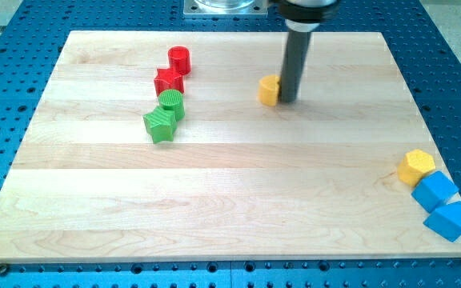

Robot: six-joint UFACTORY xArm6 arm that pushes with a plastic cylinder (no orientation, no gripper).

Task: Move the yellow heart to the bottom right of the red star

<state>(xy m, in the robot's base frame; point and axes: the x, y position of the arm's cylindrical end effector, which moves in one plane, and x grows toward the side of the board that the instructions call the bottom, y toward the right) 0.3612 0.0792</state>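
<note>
Yellow heart (269,90) is sitting near bench (214,208) top edge, at 3 o'clock of red star (168,81); my tip (288,99) is touching its 3 o'clock side. No hand showing, rod only. Open board is lying between them. Two yellow, two red, two green, two blue blocks.
</note>
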